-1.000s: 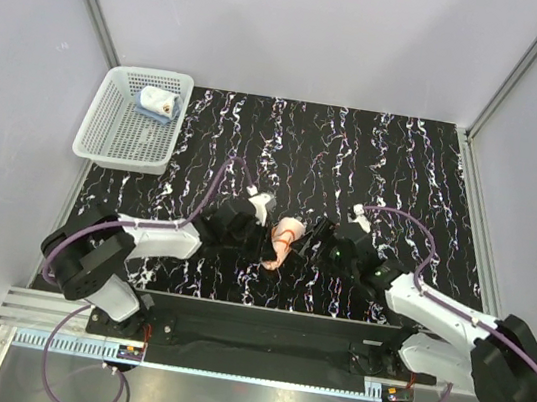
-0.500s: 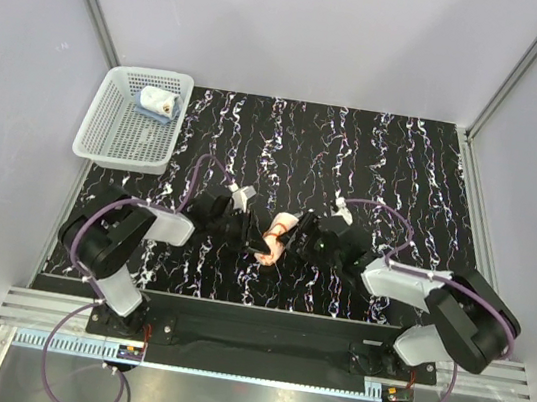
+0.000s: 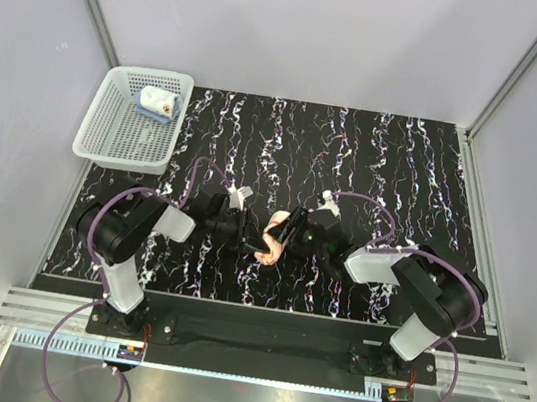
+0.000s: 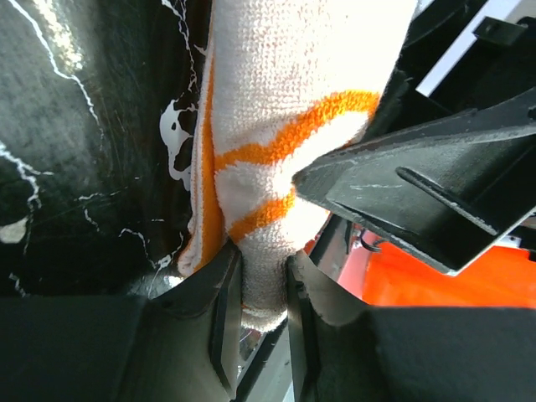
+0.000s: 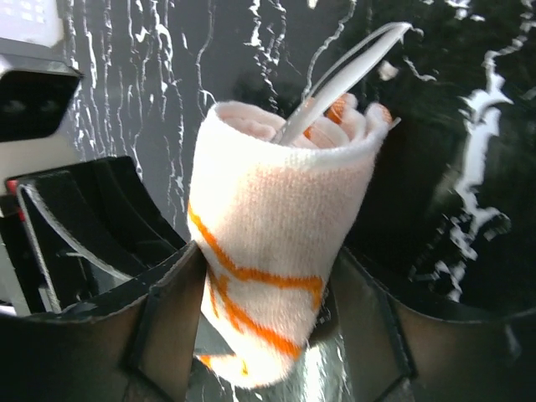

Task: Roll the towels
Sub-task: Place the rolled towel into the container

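1. No legible text, brand, number or sign in any of the three views.
2. Small coloured stickers [image 3: 132, 351] on the front rail [image 3: 253, 373]: too small to read.
3. Faint marks on a white patch [image 5: 29, 17], right wrist view: blurred, illegible.

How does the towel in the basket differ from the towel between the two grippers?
The light blue towel lies untouched in the white basket. The orange-patterned towel is over the table, pinched by the left gripper while the right gripper closes around it. One looks plain, the other is printed. Both look bundled into rolls.

Between left claw [image 3: 247, 230] and right claw [image 3: 291, 231]: towel [image 3: 273, 239]
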You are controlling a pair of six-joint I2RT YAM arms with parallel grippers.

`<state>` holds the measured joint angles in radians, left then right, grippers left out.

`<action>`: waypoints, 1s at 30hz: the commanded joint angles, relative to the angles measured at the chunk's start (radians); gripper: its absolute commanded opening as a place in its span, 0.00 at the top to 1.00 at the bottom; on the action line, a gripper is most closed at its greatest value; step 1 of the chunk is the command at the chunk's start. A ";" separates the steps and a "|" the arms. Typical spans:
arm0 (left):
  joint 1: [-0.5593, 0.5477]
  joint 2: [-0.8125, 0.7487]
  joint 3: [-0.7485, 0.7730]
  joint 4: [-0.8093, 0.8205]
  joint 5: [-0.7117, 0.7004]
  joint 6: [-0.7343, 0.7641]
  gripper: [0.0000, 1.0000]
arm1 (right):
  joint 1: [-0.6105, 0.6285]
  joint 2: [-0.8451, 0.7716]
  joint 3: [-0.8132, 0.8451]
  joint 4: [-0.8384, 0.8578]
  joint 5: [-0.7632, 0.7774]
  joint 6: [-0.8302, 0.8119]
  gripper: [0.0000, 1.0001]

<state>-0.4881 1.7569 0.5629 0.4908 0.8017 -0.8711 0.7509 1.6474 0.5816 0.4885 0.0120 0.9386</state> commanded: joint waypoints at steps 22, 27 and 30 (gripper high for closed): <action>0.000 -0.719 -0.084 -0.560 -0.314 0.195 0.35 | 0.010 -0.276 -0.035 -0.001 -0.144 -0.092 0.78; 0.000 -0.970 -0.067 -0.587 -0.318 0.167 0.27 | 0.034 -0.386 -0.037 0.007 -0.228 -0.100 0.78; 0.000 -1.014 -0.057 -0.572 -0.315 0.165 0.24 | 0.066 -0.445 -0.008 -0.010 -0.267 -0.100 0.78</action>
<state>-0.4892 0.7628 0.4835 -0.0563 0.5133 -0.7116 0.7792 1.2663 0.5438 0.4694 -0.1810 0.8619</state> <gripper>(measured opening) 0.743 0.309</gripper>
